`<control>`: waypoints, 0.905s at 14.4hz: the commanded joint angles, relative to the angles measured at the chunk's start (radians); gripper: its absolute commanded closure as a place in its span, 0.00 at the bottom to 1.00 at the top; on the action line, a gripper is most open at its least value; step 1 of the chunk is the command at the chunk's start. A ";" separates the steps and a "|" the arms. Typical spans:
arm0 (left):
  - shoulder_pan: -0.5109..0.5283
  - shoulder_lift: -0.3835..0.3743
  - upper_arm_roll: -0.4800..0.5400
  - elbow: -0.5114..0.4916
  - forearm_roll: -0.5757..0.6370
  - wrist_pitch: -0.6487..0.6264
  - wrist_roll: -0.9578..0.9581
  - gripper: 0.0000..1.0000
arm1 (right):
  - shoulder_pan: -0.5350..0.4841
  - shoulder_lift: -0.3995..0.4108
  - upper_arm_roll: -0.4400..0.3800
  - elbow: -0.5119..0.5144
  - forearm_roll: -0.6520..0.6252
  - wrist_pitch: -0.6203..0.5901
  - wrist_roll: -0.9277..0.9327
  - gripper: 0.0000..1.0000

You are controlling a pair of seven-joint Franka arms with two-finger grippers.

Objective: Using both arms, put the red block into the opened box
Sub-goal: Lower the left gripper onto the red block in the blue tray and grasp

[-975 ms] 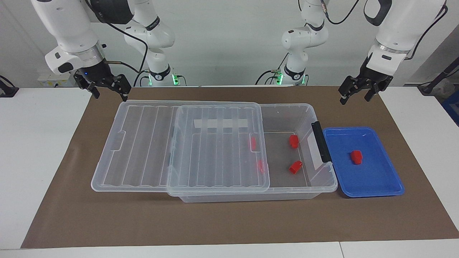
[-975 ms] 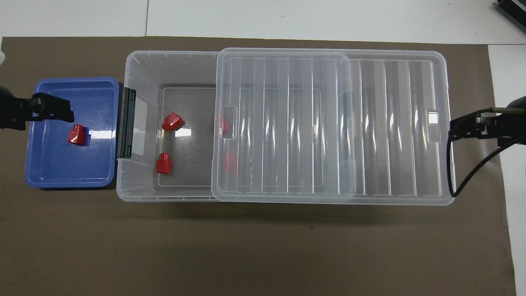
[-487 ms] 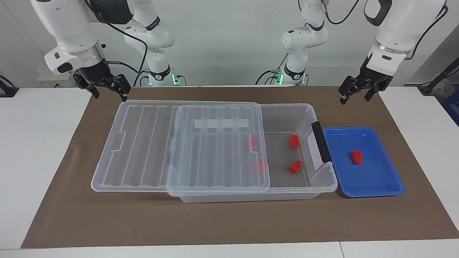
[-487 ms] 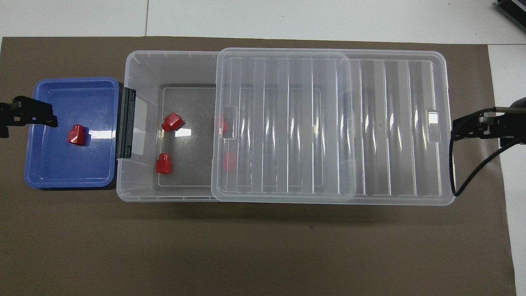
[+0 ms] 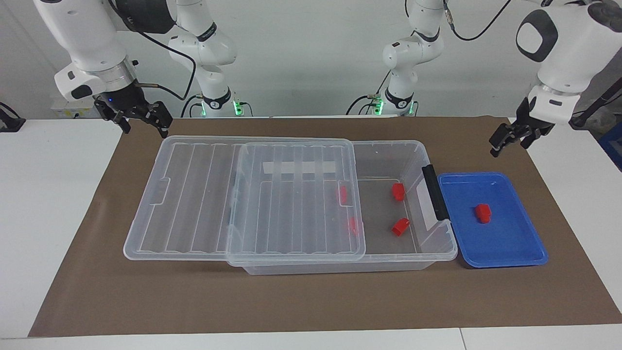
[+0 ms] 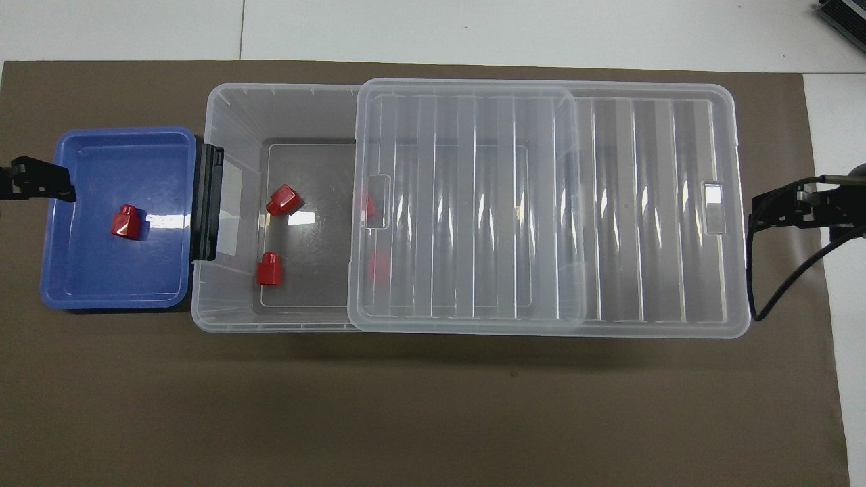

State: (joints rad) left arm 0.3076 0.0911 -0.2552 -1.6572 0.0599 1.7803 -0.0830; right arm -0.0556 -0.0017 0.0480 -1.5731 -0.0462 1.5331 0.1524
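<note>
The table (image 5: 58,204) carries a brown mat (image 5: 311,301), and both pincers hang above the mat's edges, well apart from everything they are meant to handle. Between the two pincers lies the box (image 5: 388,160), a clear storage bin. Its ribbed lid (image 5: 218,194) is slid toward the right pincer (image 5: 141,119), so the end toward the left pincer (image 5: 510,138) stands uncovered. Just beside that end, below and toward the box from the left pincer, sits the blue tray (image 5: 515,243), touching the box's dark grey handle (image 5: 434,192).

The red block (image 5: 482,213) rests alone in the tray, untouched, below the left pincer and apart from it. Four matching red pieces already lie in the box: two in the uncovered part (image 5: 398,191) (image 5: 400,226) and two dimly seen through the lid's edge (image 5: 343,194) (image 5: 353,224).

By my reading the opening is done and the placing is left: the block must be gripped, carried over the handle and let go inside. The left pincer seems the likelier one for that.

The left pincer's jaws stand apart and empty; so do the right pincer's, which waits over the mat by the lid's corner.

The facing view shows both pincers raised clear of the table. The overhead view shows only their tips at its side edges, the left (image 6: 40,184) seeming to overlap the tray's rim, yet it gives the block (image 6: 126,222) and the uncovered floor most plainly.
</note>
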 commanded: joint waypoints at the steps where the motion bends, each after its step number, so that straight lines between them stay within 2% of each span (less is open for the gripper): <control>1: 0.036 0.064 -0.007 -0.054 0.020 0.117 0.091 0.00 | 0.034 -0.001 -0.037 -0.001 0.017 0.013 0.016 0.00; 3: 0.035 0.059 -0.007 -0.120 0.020 0.192 0.089 0.00 | 0.049 -0.006 -0.069 -0.001 0.019 0.013 0.012 0.00; 5: 0.033 0.079 -0.007 -0.137 0.020 0.241 0.094 0.00 | 0.066 -0.006 -0.082 -0.001 0.022 0.012 0.012 0.00; 8: 0.013 0.151 -0.007 -0.167 0.021 0.364 0.103 0.00 | 0.065 -0.006 -0.089 -0.004 0.026 0.010 0.007 0.00; 13: 0.005 0.205 -0.007 -0.202 0.081 0.387 0.120 0.00 | 0.063 -0.006 -0.094 -0.013 0.054 0.002 0.007 0.00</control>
State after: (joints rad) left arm 0.3203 0.2938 -0.2661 -1.8218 0.1169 2.1384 0.0207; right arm 0.0022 -0.0017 -0.0342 -1.5746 -0.0140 1.5350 0.1524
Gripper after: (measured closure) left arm 0.000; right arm 0.000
